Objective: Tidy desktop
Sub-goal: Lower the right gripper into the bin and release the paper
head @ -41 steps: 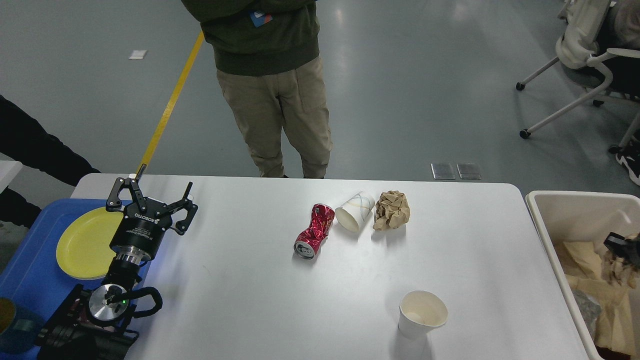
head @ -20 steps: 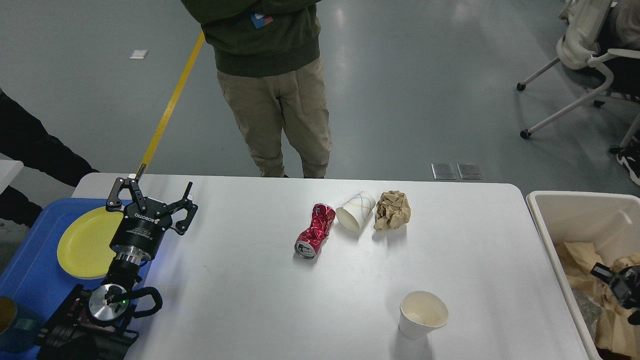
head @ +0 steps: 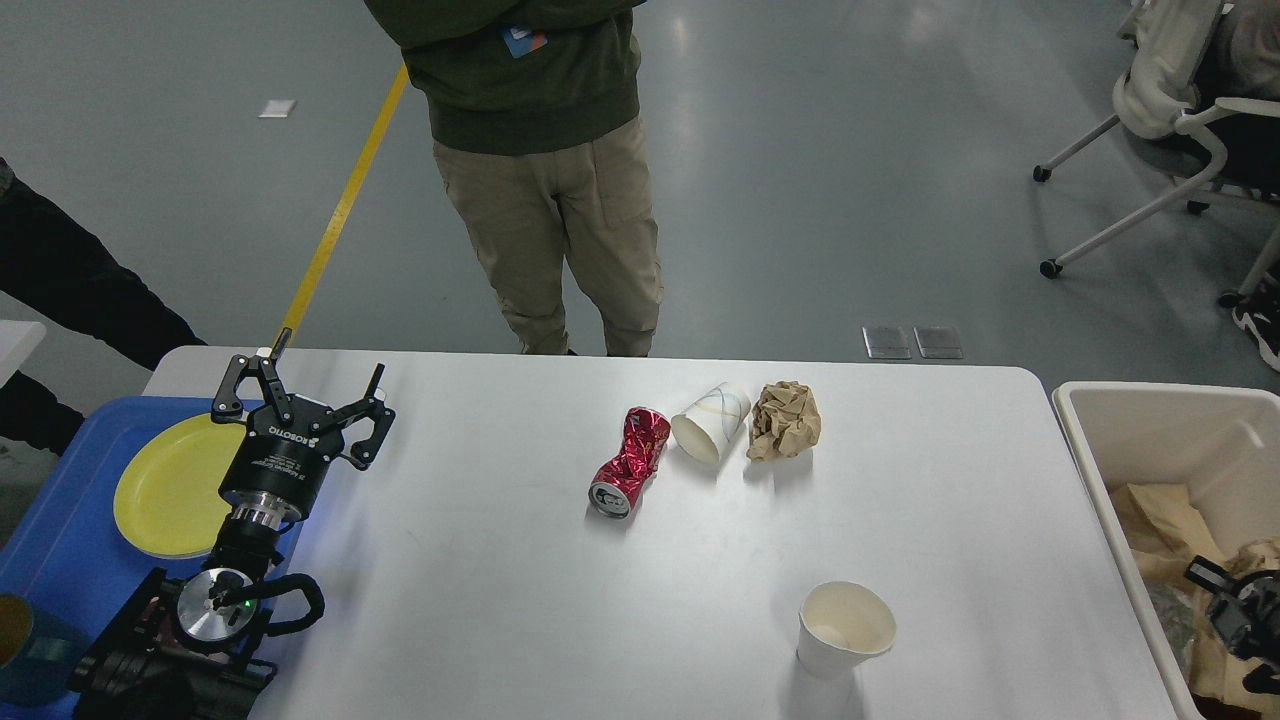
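On the white desktop [head: 480,580] lie a crushed red can [head: 630,462], a paper cup on its side [head: 712,423] and a crumpled ball of brown paper [head: 784,420], side by side near the middle. Closer to me, a white paper cup [head: 845,630] stands upright. My left gripper [head: 306,388] is open and holds nothing; it hovers at the table's left edge, far from these items. My right gripper [head: 1232,610] shows only as a small dark shape low inside the beige bin, and its fingers cannot be told apart.
A blue tray [head: 50,560] at the left holds a yellow plate [head: 165,490]. Off the table's right end stands the beige bin [head: 1150,425] with crumpled brown paper inside. A person [head: 545,170] stands at the far edge, and a wheeled chair [head: 1170,120] is at the back right.
My right gripper has moved down and toward me inside the beige bin. The left arm and the items on the desktop have not moved.
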You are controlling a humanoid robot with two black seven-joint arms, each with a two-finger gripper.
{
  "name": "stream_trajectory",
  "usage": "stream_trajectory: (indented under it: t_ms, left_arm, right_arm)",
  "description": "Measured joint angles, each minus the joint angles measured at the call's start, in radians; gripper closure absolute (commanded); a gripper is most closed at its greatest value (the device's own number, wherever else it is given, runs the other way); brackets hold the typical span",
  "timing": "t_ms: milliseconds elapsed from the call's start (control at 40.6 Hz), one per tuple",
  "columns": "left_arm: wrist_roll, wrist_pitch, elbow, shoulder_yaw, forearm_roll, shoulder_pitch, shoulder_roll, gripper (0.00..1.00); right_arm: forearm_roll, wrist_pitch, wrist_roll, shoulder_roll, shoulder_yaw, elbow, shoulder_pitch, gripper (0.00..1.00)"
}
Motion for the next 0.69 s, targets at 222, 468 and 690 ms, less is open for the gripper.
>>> stream_trajectory:
  t_ms: [222,468,690]
  left_arm:
    - [0.0,0.0,0.0,-0.001,0.0,0.0,0.0,0.04]
    - [0.0,0.0,0.0,0.0,0.0,0.0,0.0,0.04]
    - [-0.001,0.001,0.0,0.001,0.0,0.0,0.0,0.04]
  right_arm:
    - [-0.001,-0.049,0.002,0.0,-0.004,0.008,-0.02,0.0]
    - [-0.004,-0.031,0.009,-0.019,-0.004,0.049,0.015,0.0]
    - [-0.033,0.032,0.005,-0.11,-0.035,0.263,0.213,0.0]
